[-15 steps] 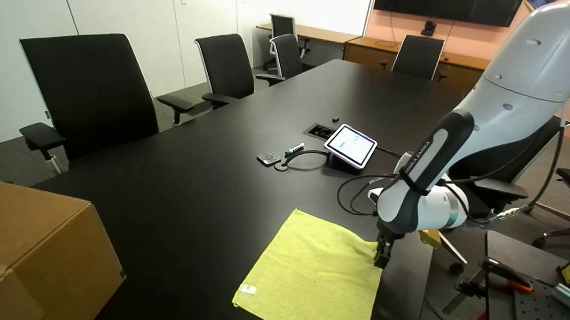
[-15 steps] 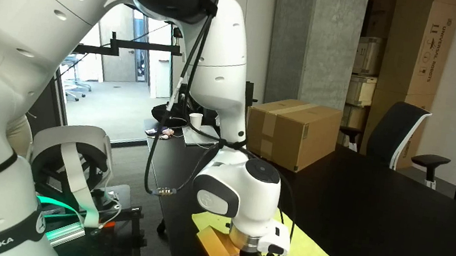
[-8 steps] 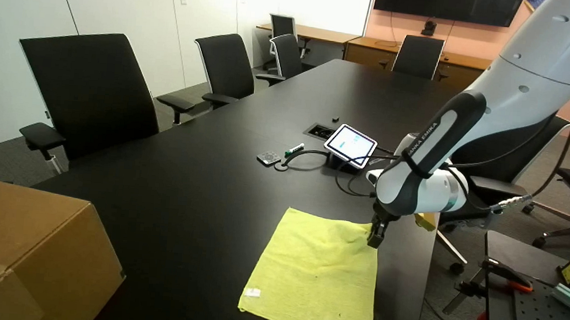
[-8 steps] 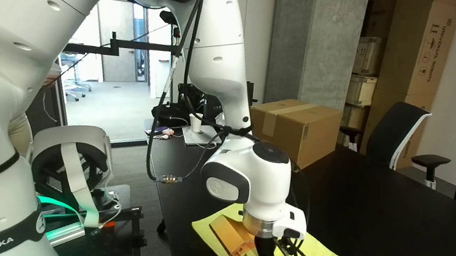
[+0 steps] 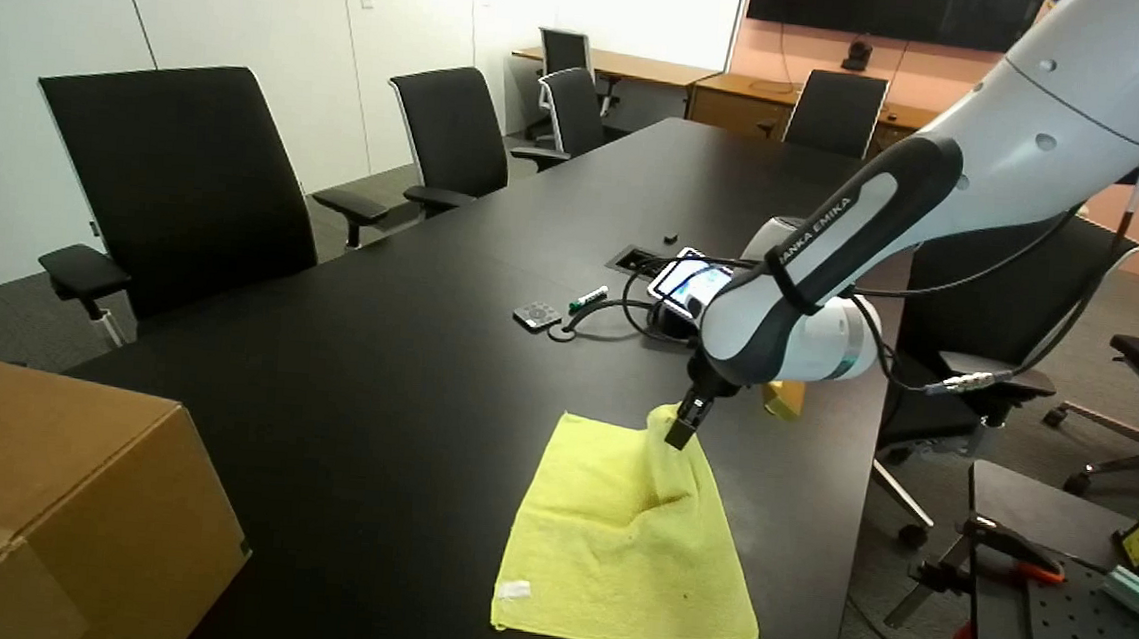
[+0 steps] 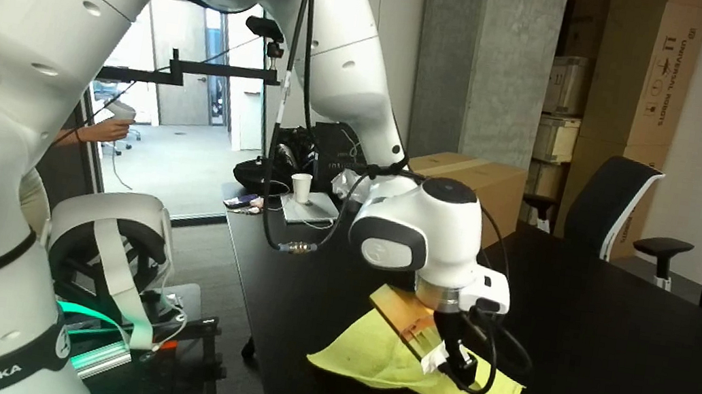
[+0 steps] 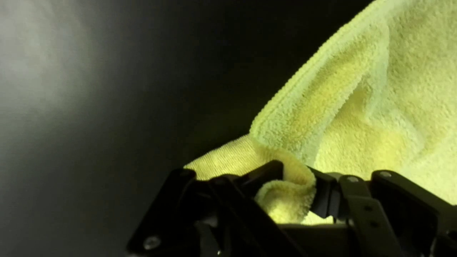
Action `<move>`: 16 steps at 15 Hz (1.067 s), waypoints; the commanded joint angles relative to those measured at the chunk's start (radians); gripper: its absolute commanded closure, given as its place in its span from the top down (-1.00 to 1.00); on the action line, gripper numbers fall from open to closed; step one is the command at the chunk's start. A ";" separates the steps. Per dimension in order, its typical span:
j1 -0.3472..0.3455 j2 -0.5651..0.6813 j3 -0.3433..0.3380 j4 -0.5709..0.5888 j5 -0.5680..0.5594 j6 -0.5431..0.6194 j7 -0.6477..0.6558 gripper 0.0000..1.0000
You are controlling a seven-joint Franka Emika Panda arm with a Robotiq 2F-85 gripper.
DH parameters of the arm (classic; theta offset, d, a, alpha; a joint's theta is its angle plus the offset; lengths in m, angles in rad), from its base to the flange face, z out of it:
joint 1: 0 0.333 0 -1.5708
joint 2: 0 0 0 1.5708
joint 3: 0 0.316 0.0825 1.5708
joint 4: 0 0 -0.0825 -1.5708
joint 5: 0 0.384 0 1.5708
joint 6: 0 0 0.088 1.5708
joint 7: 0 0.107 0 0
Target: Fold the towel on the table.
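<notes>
The lime towel (image 5: 612,573) lies on the black table (image 5: 392,427) in both exterior views, with a white tag at one corner. Its far edge is raised and creased beneath my gripper (image 5: 687,428). In an exterior view the towel (image 6: 363,353) is bunched and partly hidden behind my gripper (image 6: 464,371) and the wrist. In the wrist view my gripper's jaws (image 7: 298,175) are closed around a curled fold of the towel (image 7: 357,142), with cloth pinched between the fingertips. The rest of the towel spreads to the right there, over the dark table.
A cardboard box (image 5: 75,506) stands on the table, also in an exterior view (image 6: 495,197). A tablet (image 5: 687,286), a green marker (image 5: 588,299) and a small dark square (image 5: 537,316) lie beyond the towel. Arm cables hang in front of the tablet. Black chairs (image 5: 184,172) ring the table.
My gripper has risen and moved inward from the table edge, over the towel, carrying the held corner. The towel has shifted, and a raised fold has formed below the gripper.
</notes>
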 commanded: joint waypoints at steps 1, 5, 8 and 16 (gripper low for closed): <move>0.084 0.056 -0.056 0.123 -0.036 -0.019 0.119 -0.94; 0.032 0.135 -0.023 0.258 -0.361 -0.016 0.475 -0.94; 0.046 0.219 -0.058 0.373 -0.515 -0.043 0.702 -0.93; 0.009 0.284 -0.016 0.506 -0.568 -0.068 0.966 -0.22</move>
